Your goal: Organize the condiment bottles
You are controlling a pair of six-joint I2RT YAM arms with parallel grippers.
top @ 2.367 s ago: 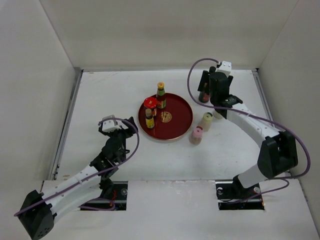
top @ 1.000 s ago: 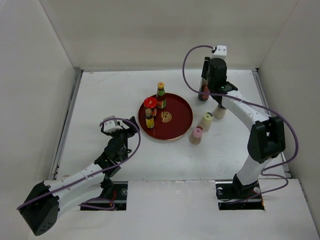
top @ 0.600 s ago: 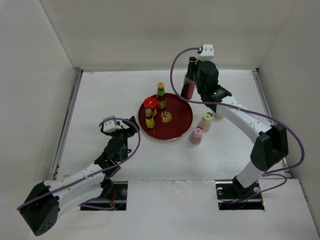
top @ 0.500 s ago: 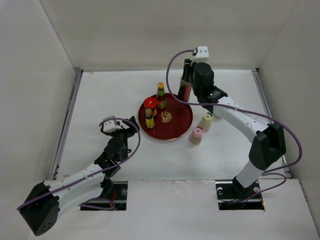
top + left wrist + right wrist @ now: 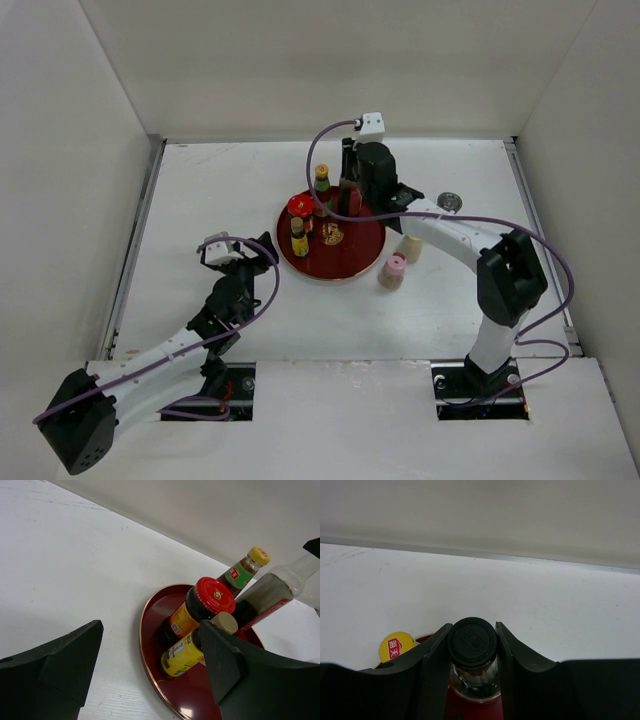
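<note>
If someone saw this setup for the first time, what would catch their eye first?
The round red tray in the middle stands out first, with a red-lidded jar on its left side. At its far side, the right gripper is clamped on a tall dark-sauce bottle just under the black cap. A pink-topped shaker and a pale-topped shaker stand just right of the tray.
</note>
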